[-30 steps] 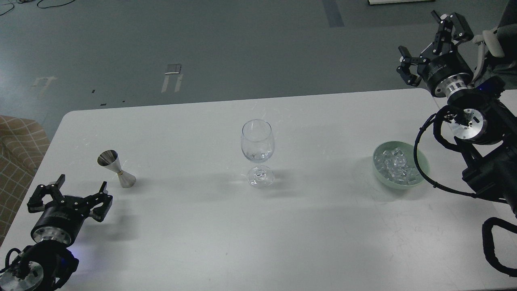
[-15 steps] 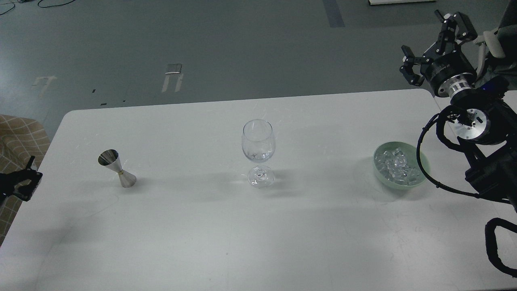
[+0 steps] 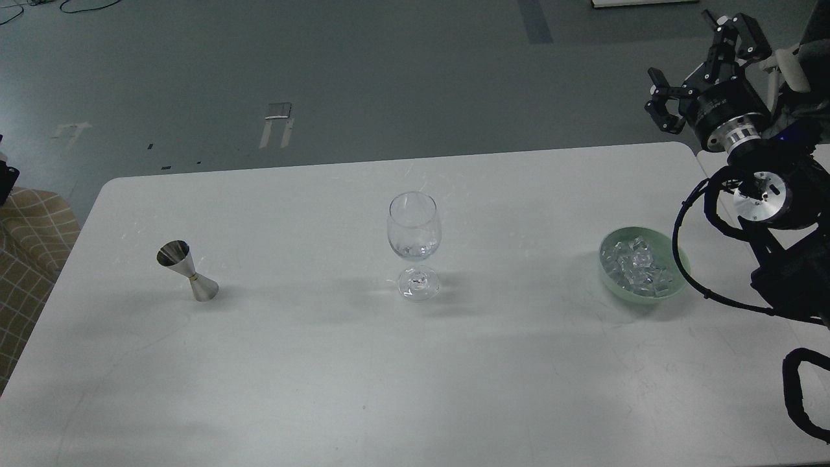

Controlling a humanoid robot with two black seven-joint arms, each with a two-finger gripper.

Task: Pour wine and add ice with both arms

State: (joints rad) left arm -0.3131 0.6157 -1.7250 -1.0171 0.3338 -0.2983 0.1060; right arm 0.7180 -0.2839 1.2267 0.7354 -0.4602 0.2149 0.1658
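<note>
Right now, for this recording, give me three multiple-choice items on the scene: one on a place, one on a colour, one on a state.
1. Where is the ice?
A. in the bowl
B. in the glass
C. loose on the table

2. What colour is the bowl?
A. red
B. pale green
C. black

3. How is the right gripper?
A. shut on the jigger
B. shut on the glass
C. open and holding nothing

Answers:
1 A, the cubes are heaped inside the bowl at the right of the table.
2 B, its rim and wall are pale green.
3 C, its fingers are spread in the air beyond the table's far right corner, while the jigger and glass stand untouched.
</note>
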